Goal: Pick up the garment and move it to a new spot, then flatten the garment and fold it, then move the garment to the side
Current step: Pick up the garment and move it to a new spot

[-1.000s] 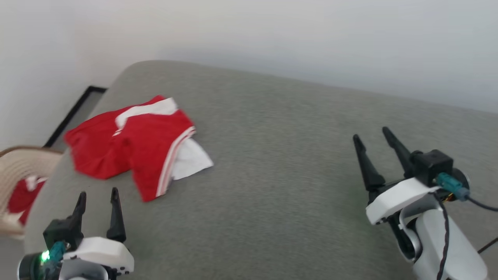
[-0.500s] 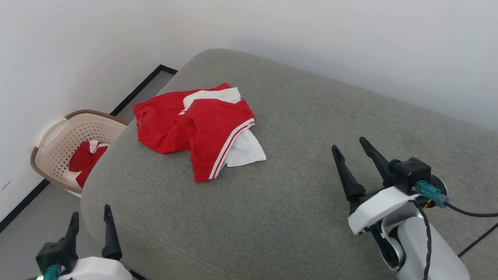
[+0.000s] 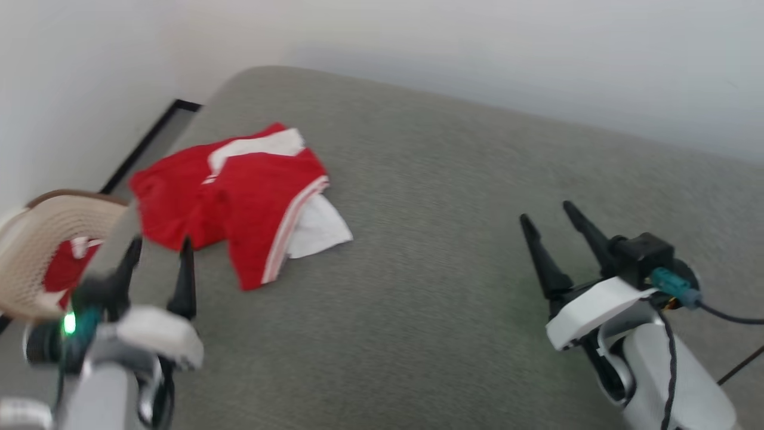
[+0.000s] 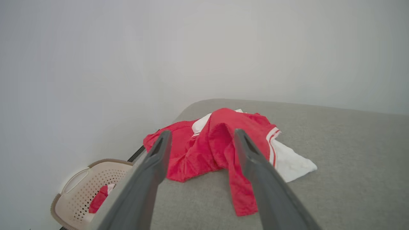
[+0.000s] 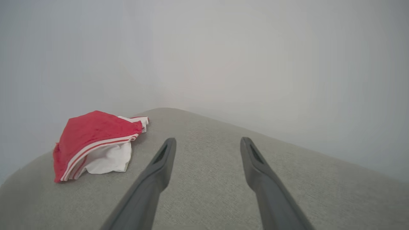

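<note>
A pale wall (image 3: 477, 48) backs a broad grey cushion (image 3: 430, 269). The crumpled red garment (image 3: 239, 197) lies near its far-left corner, a beige basket (image 3: 36, 263) beside. Left gripper (image 3: 160, 243) and right gripper (image 3: 547, 213) hover spread, empty.

Each arm ends in two long, dark fingers tapering to slim points. The left gripper (image 3: 162, 240) is blurred, the right gripper (image 3: 545, 211) sharp. In the wrist views the fingers (image 4: 150, 179) look matt charcoal. Behind the right fingers sits a white angular housing (image 3: 588, 310), topped by a black boxy block (image 3: 647, 257) carrying a teal connector (image 3: 671, 285) (a black cable (image 3: 722, 312) runs from it). The forearm (image 3: 686, 394) is smooth and pale grey — rounded like a capsule. A green light (image 3: 69, 323) glows on the left wrist.
</note>
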Robot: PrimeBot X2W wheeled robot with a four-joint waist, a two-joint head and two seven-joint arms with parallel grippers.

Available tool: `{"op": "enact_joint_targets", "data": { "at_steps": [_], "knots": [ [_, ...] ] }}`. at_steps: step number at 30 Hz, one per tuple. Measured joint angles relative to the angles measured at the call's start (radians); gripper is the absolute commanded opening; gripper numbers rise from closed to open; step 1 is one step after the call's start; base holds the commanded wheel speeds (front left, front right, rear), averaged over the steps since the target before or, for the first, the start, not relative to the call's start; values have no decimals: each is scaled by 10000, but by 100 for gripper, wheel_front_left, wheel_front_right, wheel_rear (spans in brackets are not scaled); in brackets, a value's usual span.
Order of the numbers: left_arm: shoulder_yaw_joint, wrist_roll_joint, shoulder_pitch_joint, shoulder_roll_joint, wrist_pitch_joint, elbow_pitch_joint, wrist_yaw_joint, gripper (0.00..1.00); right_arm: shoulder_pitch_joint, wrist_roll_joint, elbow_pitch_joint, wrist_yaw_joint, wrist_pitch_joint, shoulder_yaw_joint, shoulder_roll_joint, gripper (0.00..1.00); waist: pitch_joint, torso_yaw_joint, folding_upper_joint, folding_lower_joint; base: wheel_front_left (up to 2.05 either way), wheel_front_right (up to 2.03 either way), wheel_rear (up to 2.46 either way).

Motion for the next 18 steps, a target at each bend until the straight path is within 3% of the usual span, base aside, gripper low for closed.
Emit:
{"op": "enact_joint_targets", "data": {
  "at_steps": [2, 11, 18],
  "knots": [
    [-320, -27, -729, 481, 345, 428, -46, 100, -49, 21, -29, 0, 0, -82, -107, 100, 167, -310, 0, 0, 0, 0, 0],
    [-2184, -2477, -2977, 2299, 2176, 2713, -92, 100, -370, 94, -196, 0, 0, -194, -230, 100, 1121, -1861, 0, 0, 0, 0, 0],
    [-3252, -4734, -3903, 3231, 4381, 3998, -94, 100, -745, 107, -412, -2, 0, -297, -261, 100, 1976, -2792, 0, 0, 0, 0, 0]
  ]
}}
